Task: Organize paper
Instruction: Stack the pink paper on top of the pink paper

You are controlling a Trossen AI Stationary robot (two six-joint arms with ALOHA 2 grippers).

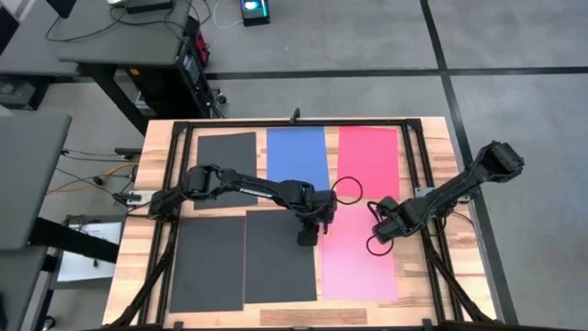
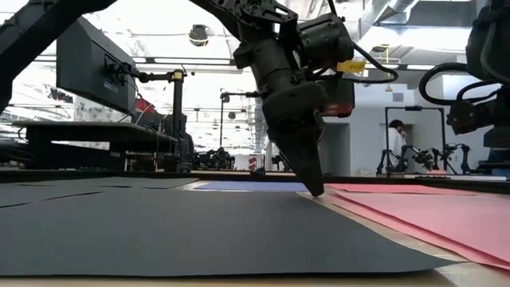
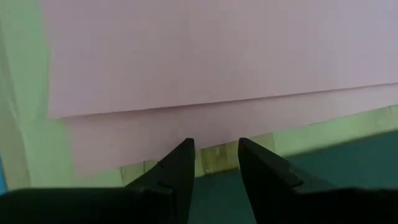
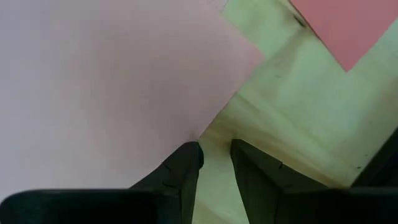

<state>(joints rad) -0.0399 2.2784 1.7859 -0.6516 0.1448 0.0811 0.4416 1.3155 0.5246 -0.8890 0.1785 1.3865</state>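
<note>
Sheets of paper lie flat on the wooden table. Along the far side are a dark grey sheet [image 1: 225,156], a blue one [image 1: 297,154] and a red one [image 1: 367,154]. Nearer lie two dark grey sheets [image 1: 209,262] [image 1: 278,257] and two overlapping pink sheets [image 1: 358,262]. My left gripper [image 1: 308,237] points down at the strip of wood between the right dark sheet's far right corner [image 3: 348,162] and the pink sheets [image 3: 217,56]; it is open a little, with bare wood in the gap. My right gripper [image 1: 377,237] stands at the pink sheets' right edge [image 4: 205,118], also slightly open. My left gripper has its fingertips [image 2: 316,190] low over the dark sheet's far right corner, slanting down; whether they touch the sheet or the table, I cannot tell. My right gripper has one fingertip [image 4: 189,152] at the edge of the pink sheet, pointing down; whether it touches, I cannot tell.
A black frame [image 1: 294,122] runs round the table top and bears both arm bases. Bare wood [image 4: 292,124] shows between the pink sheets and the red sheet's corner [image 4: 348,31]. Beyond the table stand desks with monitors [image 2: 96,64] and a person [image 2: 396,139] far off.
</note>
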